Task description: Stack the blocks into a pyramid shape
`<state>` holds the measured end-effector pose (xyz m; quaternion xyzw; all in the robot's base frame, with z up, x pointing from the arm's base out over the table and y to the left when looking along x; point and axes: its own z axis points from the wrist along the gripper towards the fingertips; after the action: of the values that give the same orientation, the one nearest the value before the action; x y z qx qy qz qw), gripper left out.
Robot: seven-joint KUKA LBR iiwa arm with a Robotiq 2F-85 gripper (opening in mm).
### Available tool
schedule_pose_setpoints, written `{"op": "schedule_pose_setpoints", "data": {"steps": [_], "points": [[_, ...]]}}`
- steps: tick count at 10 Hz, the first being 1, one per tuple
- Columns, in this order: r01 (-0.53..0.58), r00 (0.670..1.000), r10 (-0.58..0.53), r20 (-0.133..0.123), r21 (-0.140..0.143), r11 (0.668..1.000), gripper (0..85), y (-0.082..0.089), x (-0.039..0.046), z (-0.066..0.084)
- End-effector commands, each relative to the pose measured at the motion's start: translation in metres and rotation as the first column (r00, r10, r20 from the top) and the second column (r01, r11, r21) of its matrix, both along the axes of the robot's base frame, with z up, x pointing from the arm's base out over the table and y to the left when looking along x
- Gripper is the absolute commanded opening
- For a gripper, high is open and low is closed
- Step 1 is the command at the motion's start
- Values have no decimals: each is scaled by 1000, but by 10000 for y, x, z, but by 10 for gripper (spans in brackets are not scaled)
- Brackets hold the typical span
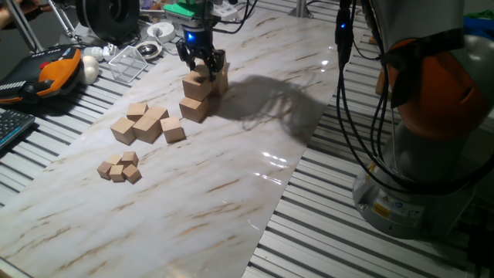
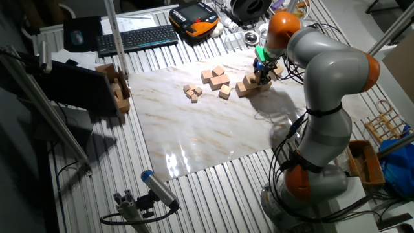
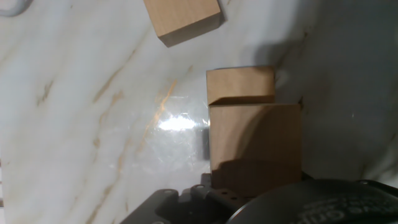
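Closest to the hand camera we saw the dark body of the two-finger claw (image 1: 202,60), and just beyond it a large plain light-tan wooden cube (image 3: 255,146) filling the lower middle of that view, with a second such cube (image 3: 240,84) beyond and below it and a third (image 3: 183,18) apart near the top edge. From one fixed view the claw stood over the small stack of large tan blocks (image 1: 199,91) on the white marble-patterned bench (image 1: 231,177), its fingers down around the top block; whether they were clenched on it or released we could not tell. A loose cluster of medium wooden cubes (image 1: 147,123) lay near the stack, and a group of tiny wooden cubes (image 1: 120,168) sat a little beyond that. From the other fixed view the grey and orange arm (image 2: 330,71) reached over to the stack (image 2: 251,84).
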<state>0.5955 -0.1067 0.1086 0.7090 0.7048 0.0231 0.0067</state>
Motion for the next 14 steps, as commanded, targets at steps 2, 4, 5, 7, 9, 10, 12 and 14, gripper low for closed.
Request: {"op": "schedule_pose_setpoints", "data": {"steps": [2, 4, 5, 7, 9, 10, 12, 14], "points": [[0, 1000, 0, -2, 0, 1000, 0, 1, 0, -3], [-3, 1000, 3, -5, 2, 1000, 0, 3, 0, -8], [-3, 1000, 3, -5, 3, 1000, 0, 3, 0, -8], [-6, 1000, 6, -6, 3, 1000, 0, 2, 0, -9], [-9, 1000, 9, -8, 3, 1000, 0, 1, 0, -9], [-9, 1000, 9, -8, 3, 1000, 0, 2, -1, -10], [-11, 1000, 11, -8, 4, 1000, 0, 1, -2, -13], [-14, 1000, 14, -6, 4, 1000, 0, 2, -2, -13]]}}
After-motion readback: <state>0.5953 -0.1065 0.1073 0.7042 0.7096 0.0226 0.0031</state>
